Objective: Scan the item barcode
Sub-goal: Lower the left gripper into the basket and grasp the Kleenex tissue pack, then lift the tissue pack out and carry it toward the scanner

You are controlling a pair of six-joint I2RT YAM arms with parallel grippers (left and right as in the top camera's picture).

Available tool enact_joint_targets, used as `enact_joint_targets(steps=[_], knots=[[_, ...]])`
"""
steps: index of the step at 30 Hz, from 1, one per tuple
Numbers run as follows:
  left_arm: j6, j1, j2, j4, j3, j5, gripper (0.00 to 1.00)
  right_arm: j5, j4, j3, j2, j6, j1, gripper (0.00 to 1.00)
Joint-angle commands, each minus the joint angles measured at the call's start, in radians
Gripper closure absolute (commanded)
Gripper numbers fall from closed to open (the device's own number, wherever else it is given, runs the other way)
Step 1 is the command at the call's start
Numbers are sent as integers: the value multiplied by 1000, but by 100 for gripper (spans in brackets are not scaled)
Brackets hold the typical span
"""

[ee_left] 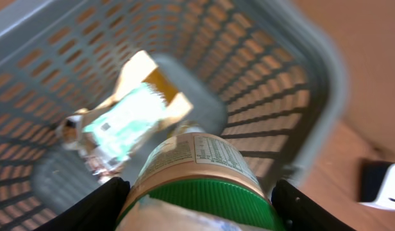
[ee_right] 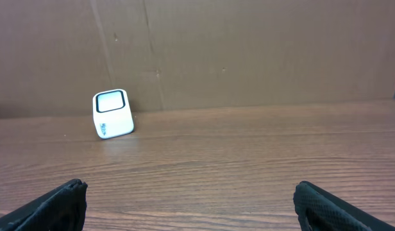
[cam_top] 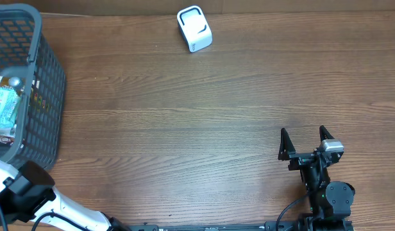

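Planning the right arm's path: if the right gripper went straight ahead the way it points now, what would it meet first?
Nothing nearby: the right gripper faces bare brown wooden table, then likely the brown cardboard back wall. The small white box-shaped scanner sits left of that line.

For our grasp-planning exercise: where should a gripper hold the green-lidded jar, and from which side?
Hold the jar at its lid and shoulder, coming from the lid end, fingers on opposite sides, as the left gripper flanks it. The round sides are even, and the basket walls likely hinder sideways approaches.
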Motion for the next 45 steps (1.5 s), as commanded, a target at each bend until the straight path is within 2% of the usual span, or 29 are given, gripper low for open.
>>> enact_joint_targets(steps=[1, 7, 14, 19, 21, 23, 25, 26, 31, 36, 40, 45], knots=[[-51, -44, -61, -18, 68, 84, 51, 1, 5, -11, -7, -8, -6, 0], [-51, -150, -140, -54, 68, 123, 51, 1, 5, -11, -7, -8, -6, 0], [-58, -348, -177, -127, 68, 124, 50, 1, 5, -11, -7, -8, -6, 0], [-95, -527, -176, -130, 58, 31, 51, 1, 5, -11, -7, -8, -6, 0], [-115, -602, -176, -130, 58, -38, 49, 1, 5, -11, -7, -8, -6, 0], [-138, -732, -176, -130, 56, -149, 46, 1, 5, -11, -7, -8, -6, 0], [-161, -809, -176, -130, 46, -192, 46, 1, 5, -11, -7, -8, -6, 0], [-183, -882, -176, -130, 26, -225, 45, 1, 5, -11, -7, -8, -6, 0], [-299, -1073, -166, -128, -80, -320, 46, 1, 5, -11, -7, -8, -6, 0], [-358, -1204, -147, -88, -232, -340, 46, 1, 5, -11, -7, -8, -6, 0], [-456, -1308, -137, 51, -435, -403, 44, 1, 5, -11, -7, -8, -6, 0], [-539, -1405, -137, 285, -693, -403, 41, 1, 5, -11, -7, -8, -3, 0]])
